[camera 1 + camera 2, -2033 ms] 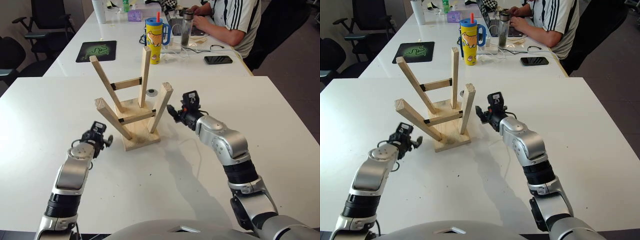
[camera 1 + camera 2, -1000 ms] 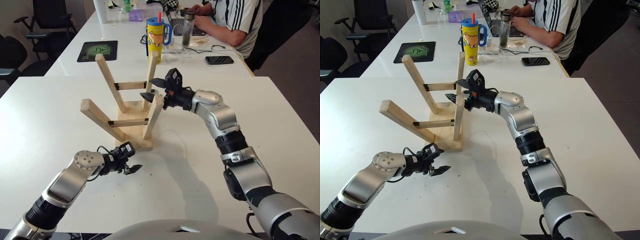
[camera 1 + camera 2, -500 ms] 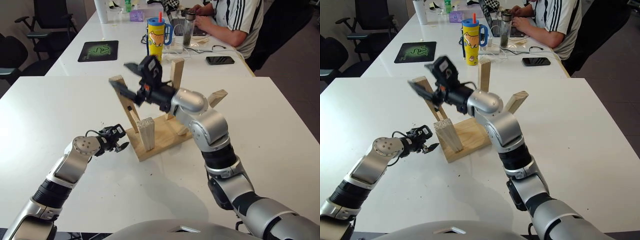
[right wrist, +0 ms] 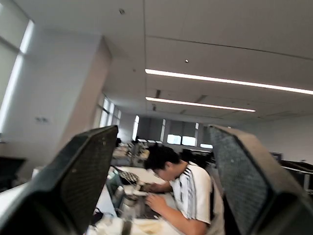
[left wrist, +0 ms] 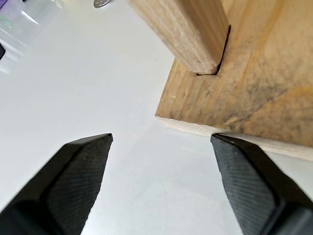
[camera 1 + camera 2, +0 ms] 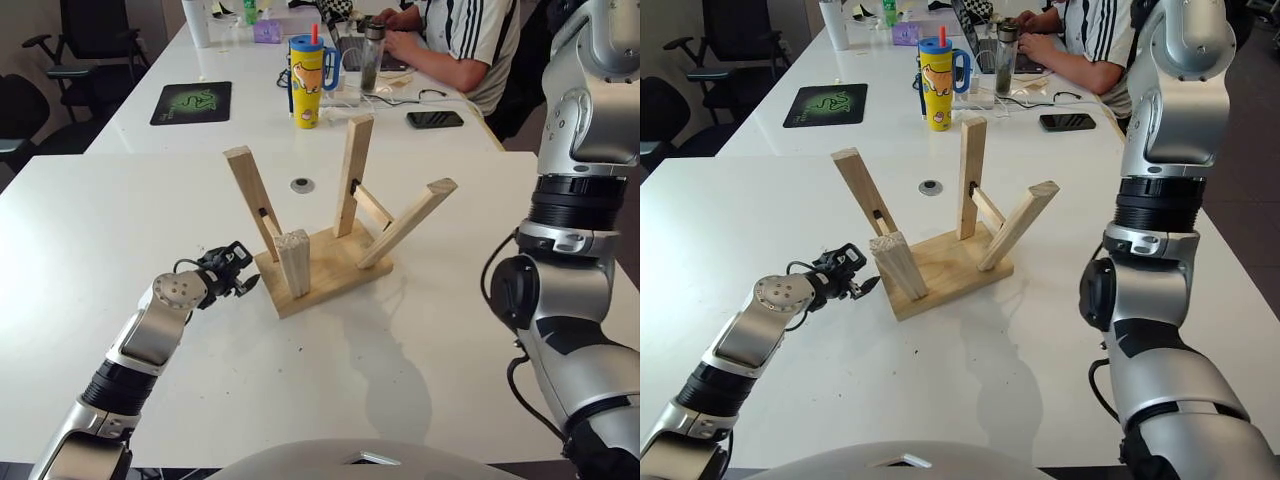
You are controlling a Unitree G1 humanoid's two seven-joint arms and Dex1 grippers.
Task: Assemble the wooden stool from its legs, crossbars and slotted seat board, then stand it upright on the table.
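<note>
Fingers (image 5: 80, 166) of my left gripper (image 6: 238, 270) are spread wide. It sits low over the white table (image 6: 90, 230), aimed at the far left corner of the seat board (image 6: 335, 262); it is close to the corner, not touching.

Next the stool (image 6: 330, 225): upside down mid-table, board flat on the top, legs up. The left leg (image 6: 252, 192) leans out to the left. The front leg (image 6: 293, 264) tips toward me, the middle leg (image 6: 353, 172) is nearly upright, and the right leg (image 6: 408, 220) tilts far right. One crossbar (image 6: 373, 207) runs between the middle and right legs.

On the table behind are a yellow cup (image 6: 307, 78) and, further right, a phone (image 6: 434, 119).

My right arm (image 6: 585, 150) is raised high at the right edge. The right gripper (image 4: 164, 129) faces out into the room, its fingers (image 4: 78, 181) wide apart.
</note>
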